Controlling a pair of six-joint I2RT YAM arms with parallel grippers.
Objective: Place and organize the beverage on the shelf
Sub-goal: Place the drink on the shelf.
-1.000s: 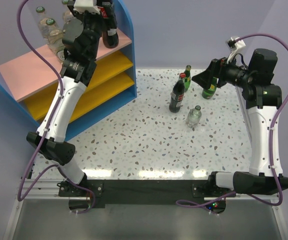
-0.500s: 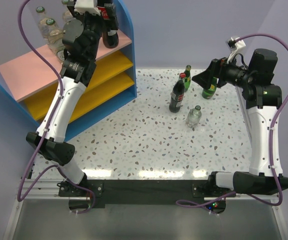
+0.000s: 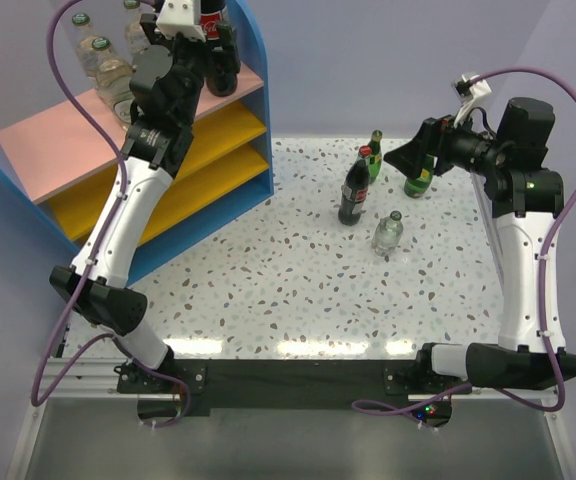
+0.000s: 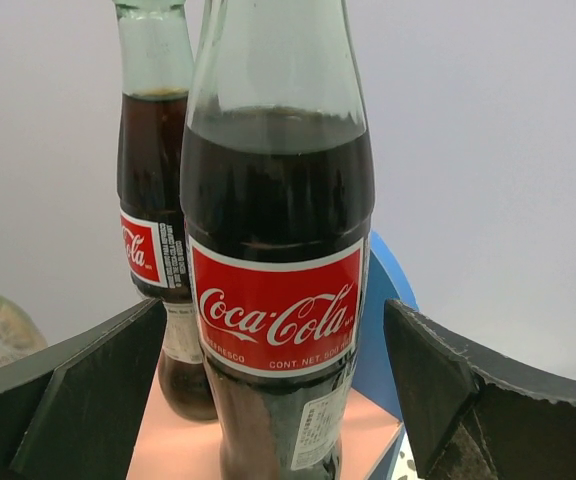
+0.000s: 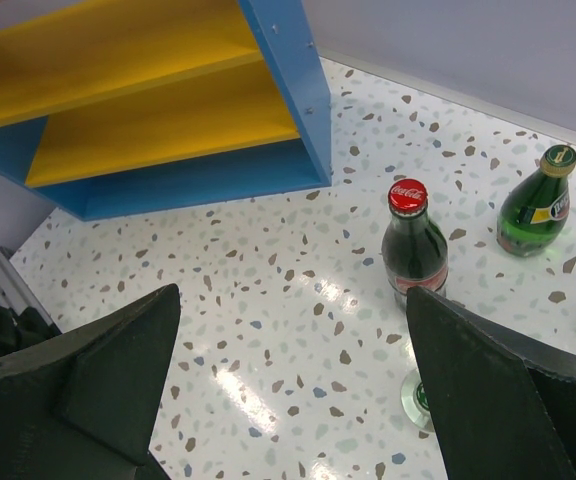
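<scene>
Top external view: left pincer [image 4: 273, 308] raised to the pink top board [image 3: 53, 140] of the shelf [image 3: 251, 45], at its right end close to the blue side panel. Seen from the left wrist, fingers [image 4: 78, 400] spread wide to either side of an upright cola bottle [image 4: 278, 250], a gap showing on both sides, nothing gripped. Bottle standing on the pink board, red label facing the camera, with a second cola bottle [image 4: 148, 200] upright just behind it to the left. Further left on the same board, a group of clear bottles [image 3: 93, 55], also upright. Both yellow lower boards bare where visible. Right pincer [image 5: 293, 292] hovering above the far right part of the speckled surface [image 3: 268, 290], jaws wide apart and holding nothing. Below and near it, four bottles standing on the surface, well apart from the shelf: a red-capped cola bottle [image 3: 354, 190], a green bottle [image 3: 375, 143] just behind that one, another green bottle [image 3: 419, 178] to the right, close to the pincer, and a clear green-capped bottle [image 3: 388, 231] nearest the arm bases.
</scene>
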